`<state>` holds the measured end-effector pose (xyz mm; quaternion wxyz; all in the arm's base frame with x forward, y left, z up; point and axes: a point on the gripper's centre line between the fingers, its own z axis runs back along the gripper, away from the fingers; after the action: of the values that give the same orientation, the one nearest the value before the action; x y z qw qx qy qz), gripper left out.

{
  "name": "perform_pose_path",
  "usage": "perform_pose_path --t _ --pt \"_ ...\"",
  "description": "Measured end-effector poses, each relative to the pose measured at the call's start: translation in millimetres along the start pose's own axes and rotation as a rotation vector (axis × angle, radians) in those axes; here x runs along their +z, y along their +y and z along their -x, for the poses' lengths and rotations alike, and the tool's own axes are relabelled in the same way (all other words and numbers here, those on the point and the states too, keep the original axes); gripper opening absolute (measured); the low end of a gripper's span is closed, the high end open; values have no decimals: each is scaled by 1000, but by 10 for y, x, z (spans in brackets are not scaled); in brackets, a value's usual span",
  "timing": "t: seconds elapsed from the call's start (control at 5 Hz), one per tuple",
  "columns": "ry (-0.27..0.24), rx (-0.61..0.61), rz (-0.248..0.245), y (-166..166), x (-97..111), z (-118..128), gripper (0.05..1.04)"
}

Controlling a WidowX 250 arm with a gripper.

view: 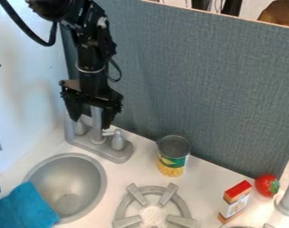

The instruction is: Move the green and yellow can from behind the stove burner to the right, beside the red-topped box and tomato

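The black gripper hangs at the upper left with its two fingers apart, so it is open. It is nearest to the grey toy faucet, whose upright spout shows in the gap between the fingers; whether they touch it I cannot tell. Right of the faucet base, an upright can with a green and yellow label stands near the back panel. A blue cloth lies over the left edge of the round grey sink.
A grey stove burner sits at the bottom middle. Toward the right are a red, white and orange box, a red tomato and a grey post. The grey back panel rises behind the counter, with a white wall at left.
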<state>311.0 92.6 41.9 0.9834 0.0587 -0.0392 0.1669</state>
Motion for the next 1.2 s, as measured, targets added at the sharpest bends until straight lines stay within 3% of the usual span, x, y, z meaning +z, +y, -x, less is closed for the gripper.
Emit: perform_pose_path --t 0.2,0.6,1.0,1.2 --pt "30 -2 -3 -10 -84 37 999" --pt "75 -2 -13 -449 -272 -173 999" --pt "39 -90 -64 -950 -423 -280 999" --pt "3 -124 -67 -1082 -492 -290 999"
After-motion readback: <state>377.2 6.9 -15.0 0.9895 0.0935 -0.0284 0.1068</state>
